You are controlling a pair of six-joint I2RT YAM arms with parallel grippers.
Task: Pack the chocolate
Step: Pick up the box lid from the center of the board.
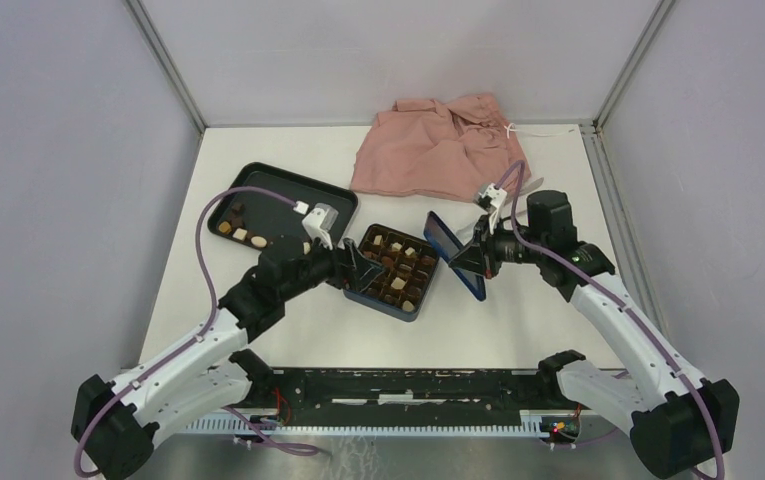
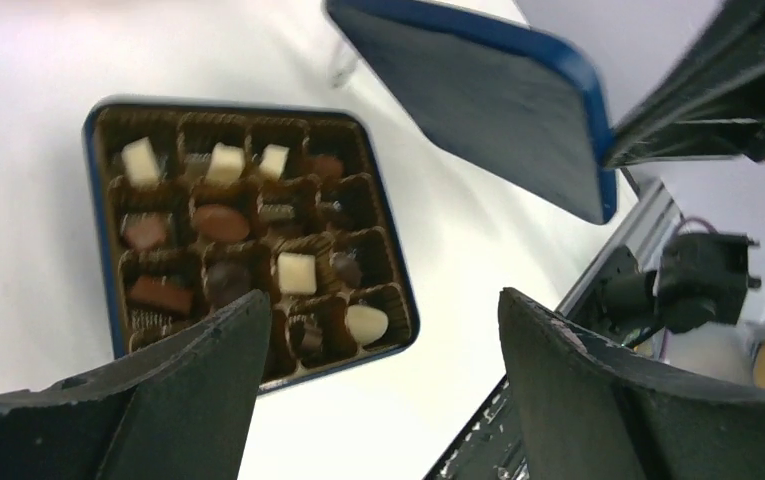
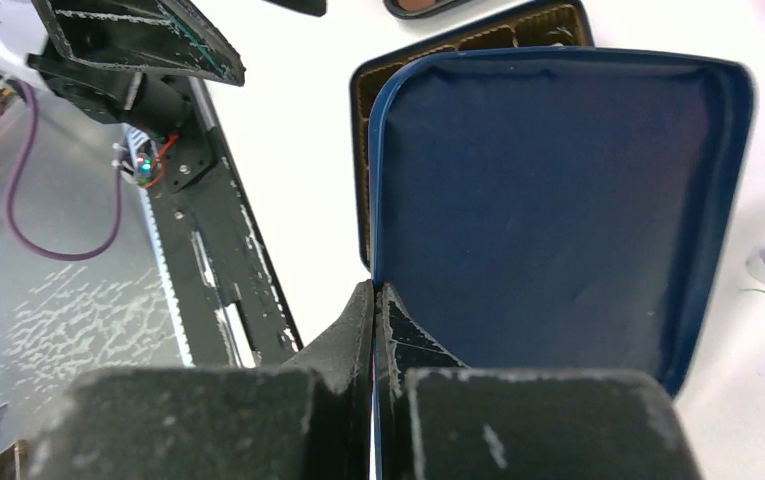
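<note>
from above, a white table (image 1: 518, 320) stands between grey walls (image 1: 58, 150), with a pink cloth (image 1: 428, 150) at its far edge. a black tray (image 1: 273, 205) near the left edge holds a few pieces. most of the chocolate (image 1: 398, 283) sits in the blue box (image 1: 383, 303) at the middle.

left wrist view: the left gripper (image 2: 380, 300) hangs over the box, jaws spread wide.

right wrist view: the right gripper (image 3: 374, 295) pinches the blue lid (image 3: 558, 200) by its edge, lifted and tilted beside the box.
</note>
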